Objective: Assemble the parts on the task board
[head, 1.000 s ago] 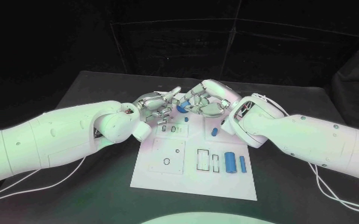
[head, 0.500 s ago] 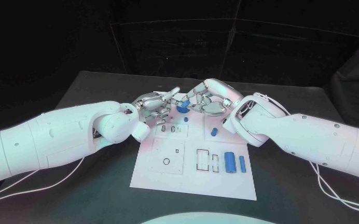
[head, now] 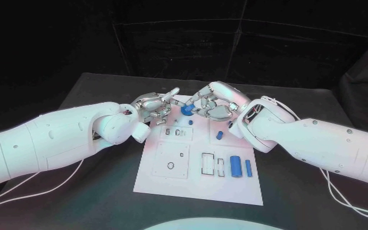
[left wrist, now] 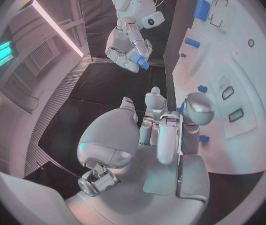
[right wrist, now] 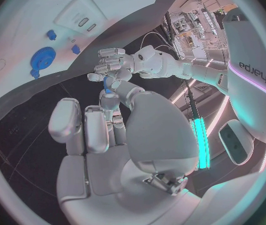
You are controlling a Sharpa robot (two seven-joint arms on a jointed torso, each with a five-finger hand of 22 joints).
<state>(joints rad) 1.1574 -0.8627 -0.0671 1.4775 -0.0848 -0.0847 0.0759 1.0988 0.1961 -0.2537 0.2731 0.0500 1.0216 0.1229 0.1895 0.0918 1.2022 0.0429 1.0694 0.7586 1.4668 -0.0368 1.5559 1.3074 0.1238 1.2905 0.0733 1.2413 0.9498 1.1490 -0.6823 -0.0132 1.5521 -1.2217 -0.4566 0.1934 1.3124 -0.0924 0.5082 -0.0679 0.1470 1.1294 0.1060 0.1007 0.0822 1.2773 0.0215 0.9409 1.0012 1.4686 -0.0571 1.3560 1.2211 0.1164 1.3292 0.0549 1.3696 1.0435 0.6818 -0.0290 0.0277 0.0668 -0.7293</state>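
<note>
The white task board (head: 198,183) lies in the middle of the black table. My right hand (head: 208,105) hovers over its far edge and pinches a small blue part (head: 186,110) in its fingertips; the left wrist view shows that same part (left wrist: 139,61) in the right hand (left wrist: 130,47). My left hand (head: 153,108) hangs just left of it, fingers apart and holding nothing, a short gap away from the part. In the right wrist view the part (right wrist: 108,86) sits at my right fingertips, with the left hand (right wrist: 117,64) beyond.
Two long blue blocks (head: 236,166) (head: 248,168) lie on the board's near right. A small blue piece (head: 219,134) lies mid-right, and a tiny one (head: 191,122) sits near the far end. A blue gear (right wrist: 40,60) sits on the board. Bare table surrounds the board.
My left hand has moved only slightly, still close beside the right hand. The blue part stays in the right hand, which has barely moved.
</note>
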